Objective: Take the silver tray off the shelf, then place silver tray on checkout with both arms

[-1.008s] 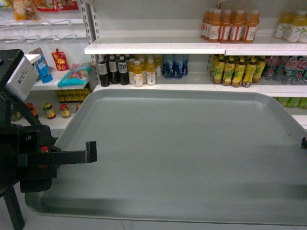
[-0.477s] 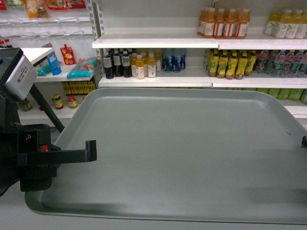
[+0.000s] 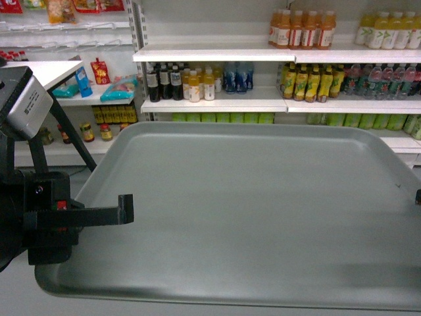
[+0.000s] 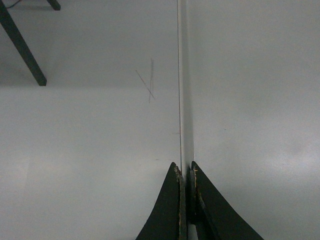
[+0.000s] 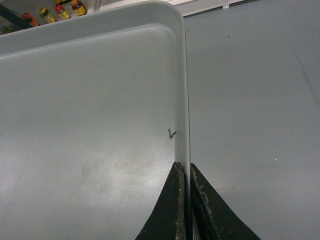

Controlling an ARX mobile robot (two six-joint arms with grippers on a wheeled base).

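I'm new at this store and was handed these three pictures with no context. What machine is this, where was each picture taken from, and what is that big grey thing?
This is a wheeled robot with two arms. The wide picture comes from a camera on the robot's body, looking forward at store shelves stocked with bottled drinks. The big grey thing is a silver tray, which the robot carries in front of itself. Nothing lies on it.

The other two pictures come from cameras on each wrist, looking along the grasping tool. In the left wrist view, the left tool pinches the tray's left rim between two thin black fingers, with pale floor below. In the right wrist view, the right tool pinches the right rim the same way. In the wide picture, the left arm is the black shape at the left edge.
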